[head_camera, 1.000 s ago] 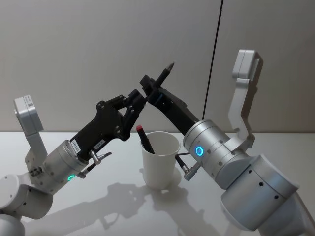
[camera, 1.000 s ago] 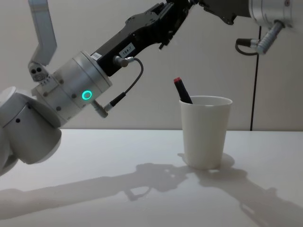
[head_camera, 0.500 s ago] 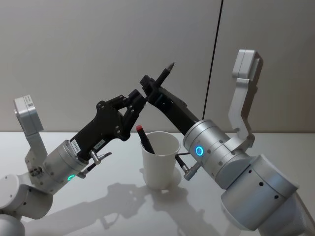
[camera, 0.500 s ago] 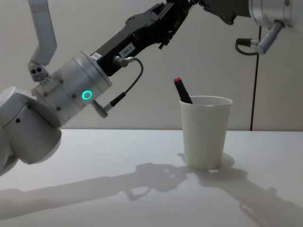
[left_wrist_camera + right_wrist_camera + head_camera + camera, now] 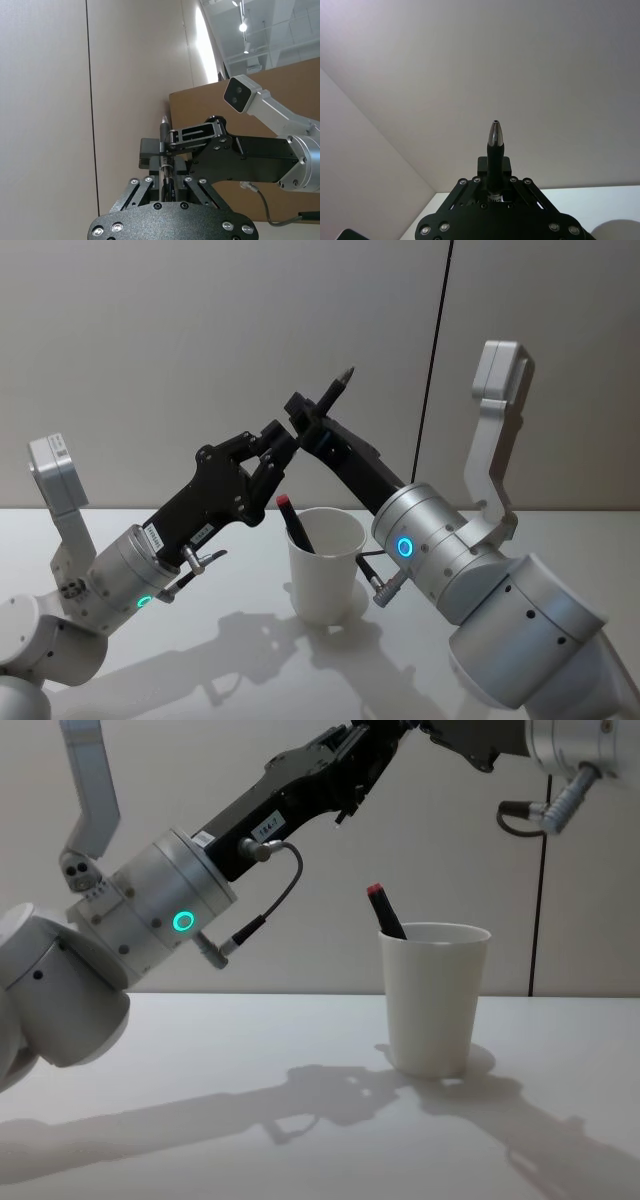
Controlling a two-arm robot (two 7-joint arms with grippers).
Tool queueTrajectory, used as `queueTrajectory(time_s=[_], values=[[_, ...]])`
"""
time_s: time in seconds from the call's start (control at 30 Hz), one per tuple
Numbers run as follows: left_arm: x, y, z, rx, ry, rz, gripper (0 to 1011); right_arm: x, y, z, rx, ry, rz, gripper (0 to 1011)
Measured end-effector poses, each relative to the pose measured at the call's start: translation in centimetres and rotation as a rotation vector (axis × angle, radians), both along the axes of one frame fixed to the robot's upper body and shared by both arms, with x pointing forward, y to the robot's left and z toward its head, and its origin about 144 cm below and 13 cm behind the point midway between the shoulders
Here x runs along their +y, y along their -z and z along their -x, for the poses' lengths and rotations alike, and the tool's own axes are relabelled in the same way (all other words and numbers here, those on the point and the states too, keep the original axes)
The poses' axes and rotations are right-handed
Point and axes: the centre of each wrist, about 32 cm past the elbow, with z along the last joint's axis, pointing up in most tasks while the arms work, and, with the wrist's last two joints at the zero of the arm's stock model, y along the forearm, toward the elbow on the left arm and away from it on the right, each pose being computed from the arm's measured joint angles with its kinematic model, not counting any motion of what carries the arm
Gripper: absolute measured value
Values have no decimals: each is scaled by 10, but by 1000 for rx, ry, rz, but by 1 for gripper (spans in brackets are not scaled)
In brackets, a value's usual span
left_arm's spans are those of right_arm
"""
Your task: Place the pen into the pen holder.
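White counter (image 5: pixel 200 670), pen holder (image 5: pixel 325 565) mid-surface; above it, right gripper (image 5: pixel 312 423) jaws clamp pen (image 5: pixel 338 387); left gripper (image 5: pixel 283 448) jaws around it too.

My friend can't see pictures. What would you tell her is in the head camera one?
Two robot arms meet high above a white table, passing a dark pen between them: the right tool is shut on it with its silver tip pointing up, and the left tool reaches in from below. Under them stands the white paper cup, with a red-capped pen leaning inside.
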Motion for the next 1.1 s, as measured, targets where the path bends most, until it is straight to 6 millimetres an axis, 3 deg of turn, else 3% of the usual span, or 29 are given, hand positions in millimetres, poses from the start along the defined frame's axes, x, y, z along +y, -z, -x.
queueTrajectory(time_s=[0.57, 0.87, 0.93, 1.1], values=[[0, 0, 0, 0, 0, 0, 681, -1, 0, -1, -5, 10, -10, 135], [0, 0, 0, 0, 0, 0, 953, -10, -5, -11, -42, 77, -61, 137], [0, 0, 0, 0, 0, 0, 1003, -14, -6, -16, -54, 101, -71, 135], [0, 0, 0, 0, 0, 0, 1003, -26, -9, -27, -83, 163, -79, 137]])
